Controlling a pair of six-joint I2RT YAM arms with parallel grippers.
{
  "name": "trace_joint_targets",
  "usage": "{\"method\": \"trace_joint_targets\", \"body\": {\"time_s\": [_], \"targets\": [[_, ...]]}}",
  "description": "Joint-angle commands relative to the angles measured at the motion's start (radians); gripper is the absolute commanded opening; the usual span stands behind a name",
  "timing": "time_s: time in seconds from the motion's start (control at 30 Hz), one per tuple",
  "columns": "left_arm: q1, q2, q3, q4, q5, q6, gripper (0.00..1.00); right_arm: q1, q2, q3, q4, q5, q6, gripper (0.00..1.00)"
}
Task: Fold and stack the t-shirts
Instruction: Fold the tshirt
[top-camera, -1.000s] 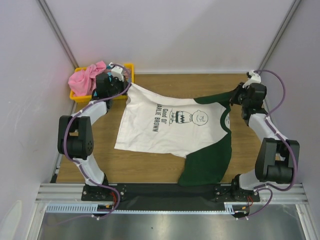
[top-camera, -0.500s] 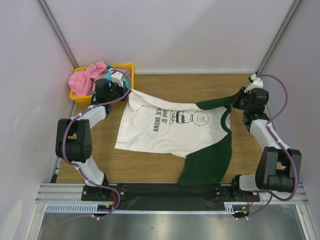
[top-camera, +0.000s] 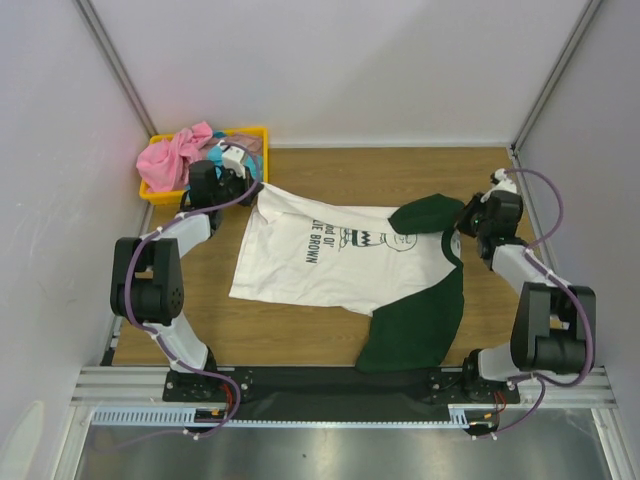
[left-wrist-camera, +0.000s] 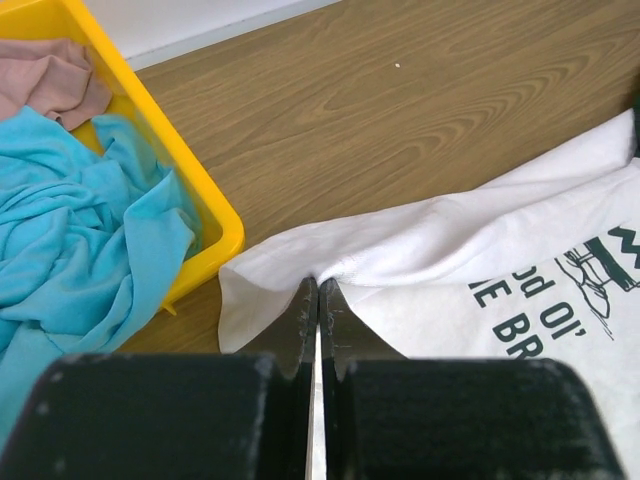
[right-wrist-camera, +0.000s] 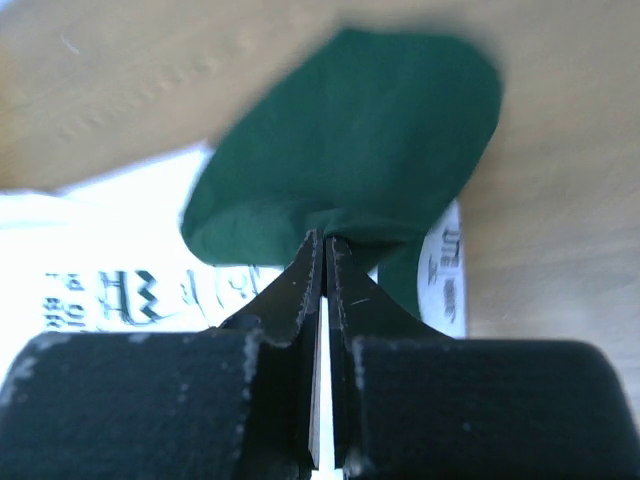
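Both claws are pinched down to a hairline slit, each with cloth nipped at the tips. The left gripper (left-wrist-camera: 318, 292) bites a fold at the far left corner of the white t-shirt (top-camera: 320, 262), just beside the yellow tray (left-wrist-camera: 150, 110). The right gripper (right-wrist-camera: 325, 245) bites the bunched green sleeve (right-wrist-camera: 350, 130) at the far right corner.

From above we cannot see either set of fingertips, since the wrist housings cover them. The shirt's far edge is rolled over along its length, so part of the black print is swallowed. The right wrist view is blurred and we cannot read its lettering. The turquoise t-shirt (left-wrist-camera: 80, 220) fills the tray in the left wrist view, yet from overhead only a sliver shows behind the left wrist. The pink t-shirt (top-camera: 170, 155) spills over the tray's left rim. The other green sleeve (top-camera: 410, 325) drapes off the near edge of the table (top-camera: 380, 170) onto the dark strip between the arm bases.

Both arms reach away from their bases with elbows bowed out toward the side walls and forearms angling inward. The shirt lies spread between them on its side — hem to the left, collar to the right.

We see a wood-grain tabletop, with pale walls (top-camera: 330, 70) on three sides and slim metal posts in the far corners.
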Motion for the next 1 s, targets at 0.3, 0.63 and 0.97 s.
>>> {"method": "trace_joint_targets", "body": {"time_s": [0.3, 0.63, 0.97], "targets": [[-0.015, -0.048, -0.015, 0.06, 0.038, -0.043, 0.0, 0.13, 0.29, 0.01, -0.036, 0.166, 0.252, 0.0], [-0.038, -0.081, -0.043, 0.077, 0.004, -0.069, 0.0, 0.056, 0.419, 0.138, -0.261, 0.277, 0.344, 0.0], [-0.087, -0.074, -0.06, 0.107, -0.039, -0.109, 0.0, -0.032, 0.543, 0.372, -0.38, 0.234, 0.246, 0.0]]}}
